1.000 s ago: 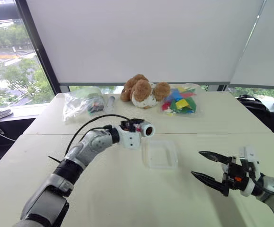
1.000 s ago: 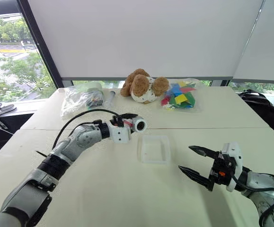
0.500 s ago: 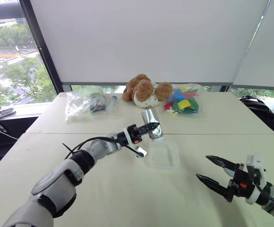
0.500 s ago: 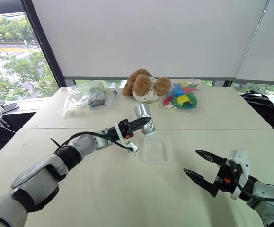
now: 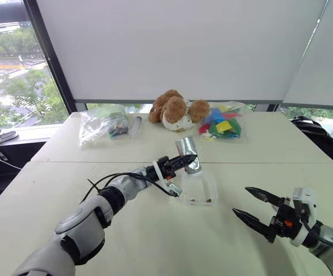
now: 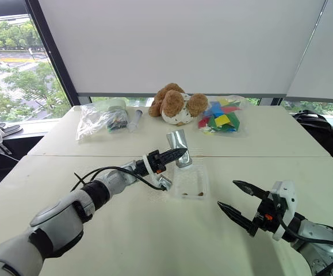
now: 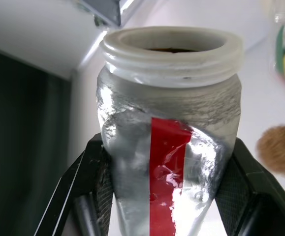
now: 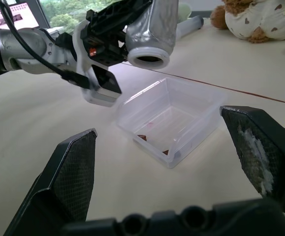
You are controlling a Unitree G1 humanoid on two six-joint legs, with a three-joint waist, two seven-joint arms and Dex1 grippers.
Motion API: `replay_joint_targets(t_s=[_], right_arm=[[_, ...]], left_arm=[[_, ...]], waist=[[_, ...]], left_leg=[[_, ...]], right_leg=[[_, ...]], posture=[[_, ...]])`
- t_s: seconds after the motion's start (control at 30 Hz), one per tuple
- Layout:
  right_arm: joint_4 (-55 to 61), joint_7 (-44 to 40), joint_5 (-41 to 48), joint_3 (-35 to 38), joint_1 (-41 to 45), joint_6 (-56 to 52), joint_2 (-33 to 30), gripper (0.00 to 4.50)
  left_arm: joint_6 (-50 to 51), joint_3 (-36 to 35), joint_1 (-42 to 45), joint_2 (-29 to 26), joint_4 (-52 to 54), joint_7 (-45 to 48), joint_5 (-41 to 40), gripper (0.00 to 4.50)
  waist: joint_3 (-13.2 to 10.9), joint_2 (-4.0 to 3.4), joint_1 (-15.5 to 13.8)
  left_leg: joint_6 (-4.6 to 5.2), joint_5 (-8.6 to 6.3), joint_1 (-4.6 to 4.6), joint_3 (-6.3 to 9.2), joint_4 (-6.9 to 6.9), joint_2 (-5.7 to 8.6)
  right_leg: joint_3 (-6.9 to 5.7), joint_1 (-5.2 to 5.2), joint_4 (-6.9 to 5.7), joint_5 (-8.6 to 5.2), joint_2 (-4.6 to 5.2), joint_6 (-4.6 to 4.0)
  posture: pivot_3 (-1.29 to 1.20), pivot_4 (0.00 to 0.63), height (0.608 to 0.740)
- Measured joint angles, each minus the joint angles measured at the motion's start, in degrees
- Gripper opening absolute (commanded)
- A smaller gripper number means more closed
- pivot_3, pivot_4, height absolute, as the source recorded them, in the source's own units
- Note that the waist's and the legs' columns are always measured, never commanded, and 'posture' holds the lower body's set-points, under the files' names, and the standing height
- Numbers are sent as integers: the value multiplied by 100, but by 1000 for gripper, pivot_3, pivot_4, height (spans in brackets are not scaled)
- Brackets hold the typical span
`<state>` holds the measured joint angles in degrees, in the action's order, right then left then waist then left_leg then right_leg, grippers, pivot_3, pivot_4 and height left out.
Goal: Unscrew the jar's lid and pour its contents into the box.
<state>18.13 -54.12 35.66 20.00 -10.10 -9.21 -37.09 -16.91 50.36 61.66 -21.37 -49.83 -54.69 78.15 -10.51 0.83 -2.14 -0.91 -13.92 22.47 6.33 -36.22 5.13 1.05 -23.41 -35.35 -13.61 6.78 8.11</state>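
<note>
In the left eye view, one jar (image 5: pixel 187 154) is seen held above the far left corner of the single box (image 5: pixel 199 187), the black fingers of the left gripper (image 5: pixel 184 161) clamped on its silver-grey body; its long axis is tilted, the base raised toward the window and the mouth lowered toward the box. A few brown bits, the contents (image 5: pixel 199 200), lie along the near wall inside the box. The right gripper (image 5: pixel 251 209) is held above the table (image 5: pixel 154 236) to the right of the box, well apart from it, its two fingers spread wide with nothing between them. Along the far edge one brown and white plush toy (image 5: pixel 175 110), one clear bag of coloured pieces (image 5: pixel 220 122) and another clear bag (image 5: pixel 100 125) are counted. In the right eye view the same layout is given, the jar's open mouth hanging just over the box rim. In the left wrist view the jar is seen lengthwise between the two fingers, its whitish threaded mouth open and tipped slightly toward the camera; one red strip (image 7: pixel 164 172) runs along the crinkled silver wrap, and no writing can be read on it. In the right wrist view the round mouth faces the camera above the box, with a few brown crumbs on the clear floor
</note>
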Motion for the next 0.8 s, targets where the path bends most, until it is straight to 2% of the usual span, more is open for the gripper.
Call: replay_joint_targets(t_s=[0.1, 0.13, 0.17, 0.27, 0.37, 0.47, 0.57, 0.7, 0.8], right_arm=[[14, 14, 7, 21, -4, 10, 8, 4382], [13, 11, 5, 31, -2, 29, 18, 4382], [11, 3, 1, 48, 12, 99, 40, 4382], [-53, -79, -59, 46, 140, 348, 112, 4382], [-243, -201, -134, -47, 336, 596, 218, 4382], [-483, -267, -223, -150, 562, 825, 309, 4382], [-584, -331, -261, -235, 751, 989, 386, 4382], [-636, -452, -308, -464, 852, 1134, 485, 4382], [-639, -525, -316, -616, 927, 1211, 507, 4382]], left_arm=[[-1730, -575, -141, -383, 463, 1103, -1644, 2061], [-2133, -826, -277, -454, 560, 1728, -2404, 2061], [-2381, -1178, -527, -464, 669, 2782, -3556, 2061], [-2274, -1926, -1320, -523, 1133, 5385, -6341, 2061], [-1050, -2744, -1878, -754, 1790, 7199, -8174, 2061], [221, -3647, -2462, -1078, 2463, 8180, -9424, 2061], [1168, -4398, -3210, -1238, 3128, 8645, -10328, 2061], [2024, -5451, -4361, -1412, 3533, 8883, -11086, 2061], [2344, -6169, -4774, -1412, 3623, 8774, -11372, 2061]], waist=[[3, -5, 3], [3, -5, 4], [7, -12, 9], [8, -16, 75], [9, -17, 174], [12, -22, 278], [13, -24, 321], [13, -24, 295], [14, -23, 231]], left_leg=[[-1, 0, -1, -3, 1, 0], [-1, 0, -1, -3, 1, 0], [0, 0, -3, -7, 0, 0], [1, 1, -3, -5, -8, -1], [2, 2, -6, 0, -15, -3], [3, 2, -12, 3, -14, -3], [3, 2, -15, 4, -12, -4], [1, 3, -21, 6, -9, -6], [-1, 3, -22, 14, -26, -4]], right_leg=[[0, -3, -1, 2, 3, -3], [0, -3, 0, 2, 3, -4], [1, -1, -1, 3, 4, -6], [1, 0, -5, 8, 2, -12], [1, 4, -18, 8, -3, -14], [2, 4, -29, 8, -4, -14], [4, -3, -46, 7, -4, -14], [6, -8, -61, 6, -8, -17], [2, 7, -59, 6, -7, -18]], posture=[[0, 150, 740], [0, 150, 740], [0, 150, 740], [0, 150, 740], [0, 150, 740], [0, 150, 740], [0, 150, 740], [0, 150, 740], [0, 150, 740]])
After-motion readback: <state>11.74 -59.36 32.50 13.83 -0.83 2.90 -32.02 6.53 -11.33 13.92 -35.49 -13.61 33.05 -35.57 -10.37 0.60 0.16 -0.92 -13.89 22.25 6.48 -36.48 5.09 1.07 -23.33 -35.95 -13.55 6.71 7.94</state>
